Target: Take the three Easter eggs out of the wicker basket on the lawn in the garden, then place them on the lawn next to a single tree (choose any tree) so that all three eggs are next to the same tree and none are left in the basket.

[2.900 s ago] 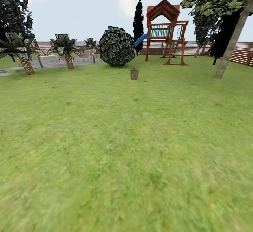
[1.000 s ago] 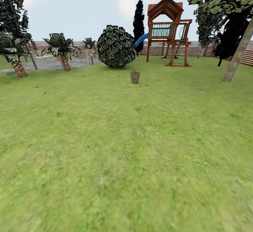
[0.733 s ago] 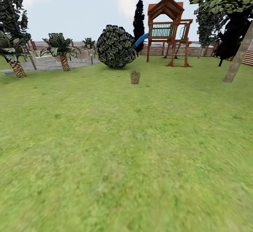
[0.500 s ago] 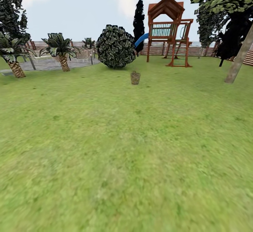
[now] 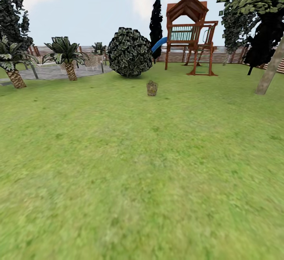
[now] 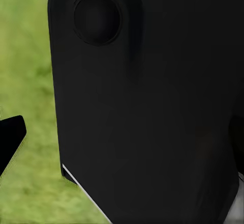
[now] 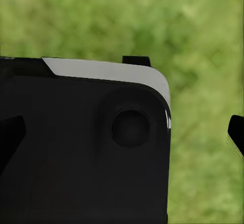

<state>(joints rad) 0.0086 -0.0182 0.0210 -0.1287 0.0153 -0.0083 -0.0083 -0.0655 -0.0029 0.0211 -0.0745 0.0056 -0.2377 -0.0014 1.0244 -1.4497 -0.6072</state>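
Wooden play tower with blue slide, round shrub, palms, slat fence.

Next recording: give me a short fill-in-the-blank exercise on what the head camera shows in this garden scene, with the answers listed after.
1. The wicker basket stands on the ____, well ahead of the robot.
2. Behind the basket sits a round, leafy ____.
3. The wooden play tower has a slide coloured ____.
4. The pale leaning tree trunk stands at the view's ____ edge.

Missing words: lawn; bush; blue; right
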